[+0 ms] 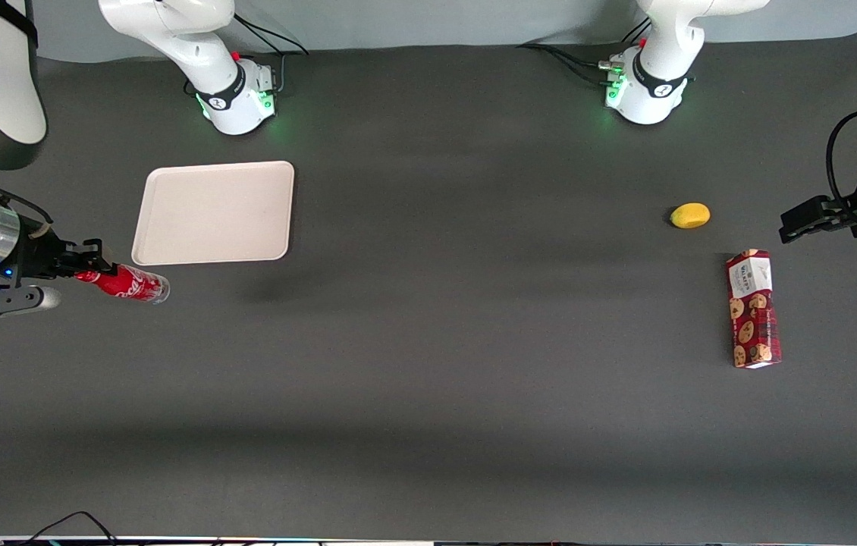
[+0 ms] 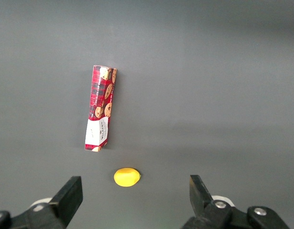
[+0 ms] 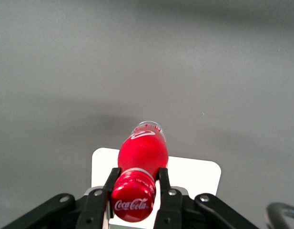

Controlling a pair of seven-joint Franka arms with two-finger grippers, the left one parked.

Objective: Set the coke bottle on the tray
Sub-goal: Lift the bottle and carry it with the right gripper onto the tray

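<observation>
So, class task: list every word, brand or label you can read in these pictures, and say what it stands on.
"Coca-Cola": cap of the coke bottle, held in the gripper above the tray.
White script on the bottle's body: partly seen, unreadable.
Cookie box white label: too blurred to read.

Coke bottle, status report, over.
Gripper shut on coke bottle at the neck, bottle lifted. Tray bare, just below in the wrist view. Nothing in the way; lemon and cookie box toward parked arm's end.

Your right arm is reaching in from the working end of the table, its wrist pointing almost straight down. The gripper [image 1: 95, 267] is hanging above the table, its fingers [image 3: 163, 183] clamping the bottle [image 1: 129, 283] at the neck.
</observation>
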